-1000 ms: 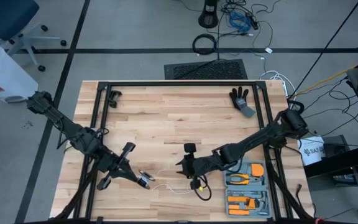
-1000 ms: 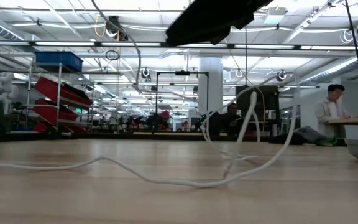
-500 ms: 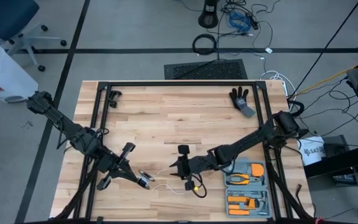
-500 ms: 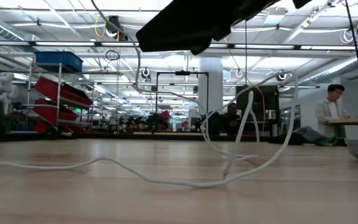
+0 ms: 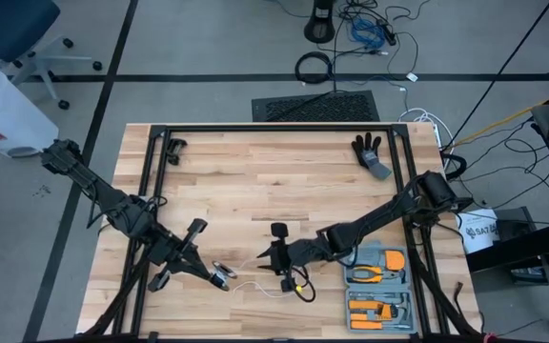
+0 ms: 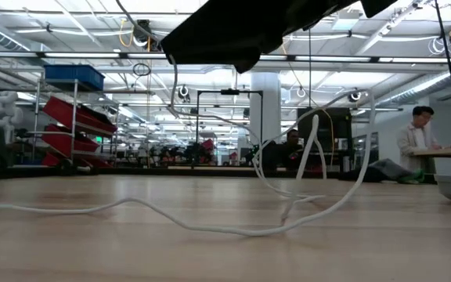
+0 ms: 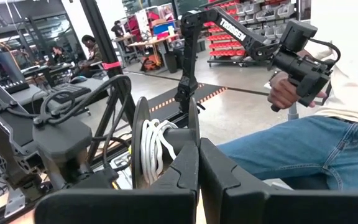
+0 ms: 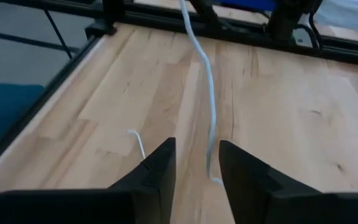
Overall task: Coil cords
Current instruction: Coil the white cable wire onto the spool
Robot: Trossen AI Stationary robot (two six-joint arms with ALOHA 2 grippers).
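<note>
White "TROSSEN" lettering marks a dark arm (image 7: 241, 37).

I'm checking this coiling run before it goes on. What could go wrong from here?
1. The thin white cord runs loose between the right gripper's open fingers, so a closing grab may miss it.
2. Its slack loops sprawl over the wooden table and could tangle.
3. The left gripper is shut on the black reel; a sharp tug might shift it.

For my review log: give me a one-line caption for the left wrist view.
Left gripper shut on the reel, white cord wound around its hub.
</note>
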